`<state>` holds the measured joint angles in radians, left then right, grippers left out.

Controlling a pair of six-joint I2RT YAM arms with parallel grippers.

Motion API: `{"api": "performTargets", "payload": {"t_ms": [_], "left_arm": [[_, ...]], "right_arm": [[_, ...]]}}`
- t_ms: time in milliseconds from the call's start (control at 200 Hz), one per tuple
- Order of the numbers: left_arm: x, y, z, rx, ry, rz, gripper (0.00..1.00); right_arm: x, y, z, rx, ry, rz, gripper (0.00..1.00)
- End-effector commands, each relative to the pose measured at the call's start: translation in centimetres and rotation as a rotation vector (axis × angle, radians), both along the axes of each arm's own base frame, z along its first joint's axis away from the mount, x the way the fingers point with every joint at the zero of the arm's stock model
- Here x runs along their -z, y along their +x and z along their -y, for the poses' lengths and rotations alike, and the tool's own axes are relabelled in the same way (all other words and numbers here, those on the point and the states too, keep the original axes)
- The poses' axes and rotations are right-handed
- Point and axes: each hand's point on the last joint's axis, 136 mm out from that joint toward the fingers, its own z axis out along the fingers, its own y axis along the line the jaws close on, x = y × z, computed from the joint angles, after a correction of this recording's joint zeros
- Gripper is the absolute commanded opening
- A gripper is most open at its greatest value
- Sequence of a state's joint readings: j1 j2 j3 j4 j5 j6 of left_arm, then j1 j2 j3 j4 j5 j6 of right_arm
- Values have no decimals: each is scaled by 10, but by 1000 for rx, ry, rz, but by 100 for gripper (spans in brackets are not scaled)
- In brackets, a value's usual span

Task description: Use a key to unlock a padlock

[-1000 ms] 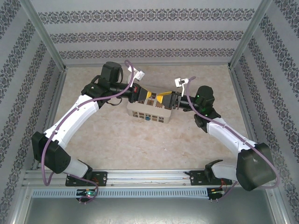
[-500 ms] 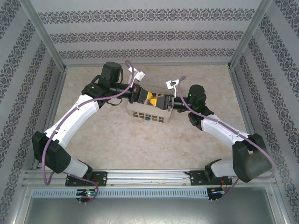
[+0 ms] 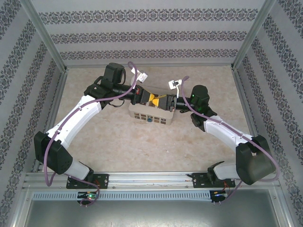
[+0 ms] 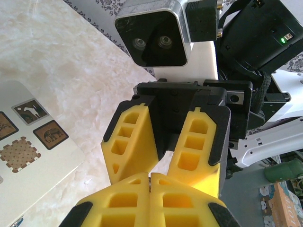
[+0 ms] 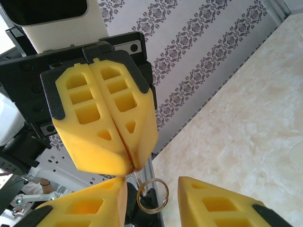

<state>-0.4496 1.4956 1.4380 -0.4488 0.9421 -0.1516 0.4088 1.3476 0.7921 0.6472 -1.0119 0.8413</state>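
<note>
From above, the beige box [image 3: 150, 115] sits on the marbled table [image 3: 118, 142], and both arms reach in over it from its left and right sides. The left gripper [image 3: 150, 98] and the right gripper [image 3: 163, 101] meet tip to tip there. The padlock [image 3: 149, 119] shows as a small teal-blue spot on the near face of the box; it is too small to make out its shackle. In the left wrist view, the left gripper [image 4: 149, 187] has its yellow fingers pressed flat together. The right gripper [image 4: 158, 165] points straight at it from just beyond, its fingers a narrow gap apart, with a corner of the box [image 4: 28, 142] and its patterned tiles off to the left. In the right wrist view, the left gripper [image 5: 128, 165] is clamped on the key [image 5: 134, 173], of which a thin sliver of metal sticks out from the seam. A key ring [image 5: 166, 193] hangs from that sliver. The right gripper [image 5: 150, 187] has its fingers apart on either side of the ring, gripping nothing.
</note>
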Motion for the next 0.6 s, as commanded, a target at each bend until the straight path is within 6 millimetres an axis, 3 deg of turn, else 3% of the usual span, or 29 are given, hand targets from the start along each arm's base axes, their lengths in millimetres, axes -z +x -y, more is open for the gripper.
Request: {"api": "performTargets", "payload": {"t_ms": [0, 285, 500, 595], "left_arm": [[1, 1, -1, 17, 5, 8, 0], [0, 0, -2, 17, 6, 11, 0], [-2, 1, -2, 9, -1, 19, 0], [-6, 5, -4, -18, -1, 39, 21]], "right_arm": [[-22, -4, -3, -22, 28, 87, 28], [-17, -2, -2, -9, 20, 85, 0], [-12, -3, 1, 9, 10, 85, 0], [-8, -3, 3, 23, -8, 83, 0]]}}
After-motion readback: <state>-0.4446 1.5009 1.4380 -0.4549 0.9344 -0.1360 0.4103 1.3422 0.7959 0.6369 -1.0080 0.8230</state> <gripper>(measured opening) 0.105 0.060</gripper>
